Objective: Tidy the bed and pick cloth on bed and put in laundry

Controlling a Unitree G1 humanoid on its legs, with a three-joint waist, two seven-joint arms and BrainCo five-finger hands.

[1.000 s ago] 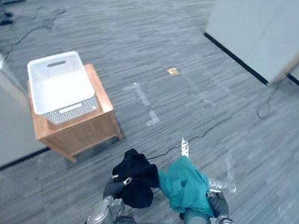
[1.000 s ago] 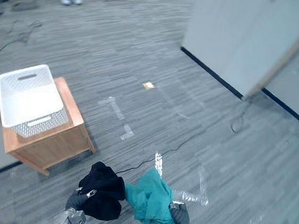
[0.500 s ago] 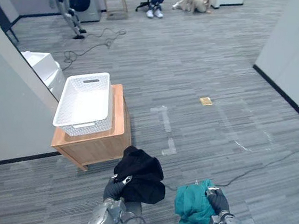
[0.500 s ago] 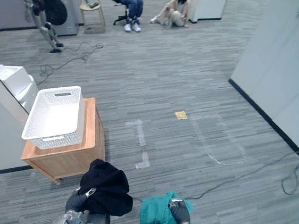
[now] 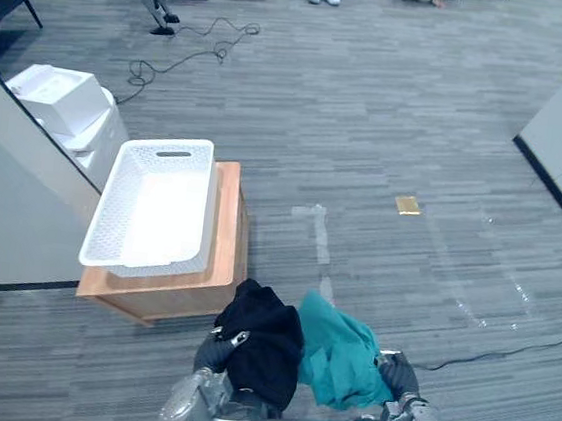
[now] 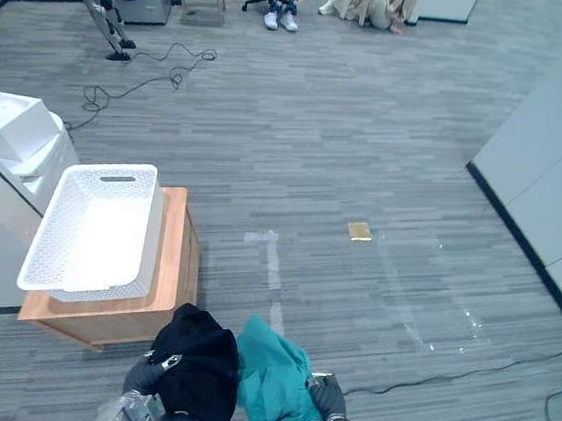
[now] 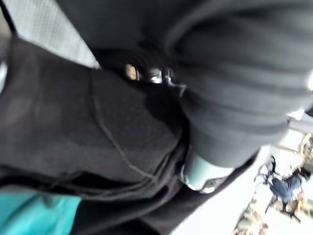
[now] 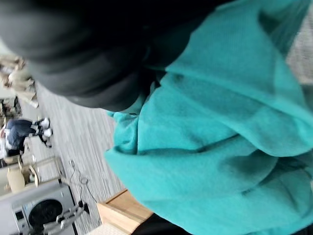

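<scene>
Just short of the white basket [image 5: 194, 153], light, floppy black cloth [image 5: 262, 344] smothers my left hand [image 5: 214, 350] and teal cloth [image 5: 342, 354] my right hand [image 5: 399, 376], yet both grips hold; the bunched middles should hold best.

Grey carpeted floor [image 5: 423, 105], low wooden table [image 5: 225, 250] standing on it just ahead and left of the left hand [image 5: 212, 350], white basket [image 5: 160, 218] resting on the table top, pale tape marks [image 5: 316, 232] ahead of the hand, small yellow square [image 5: 408, 205] farther right, loose cable [image 5: 192, 50] far ahead.

Head eyes look down, sharing the basket [image 5: 201, 212]; wrist cameras hug black cloth [image 7: 73, 127] and teal cloth [image 8: 220, 137].
</scene>
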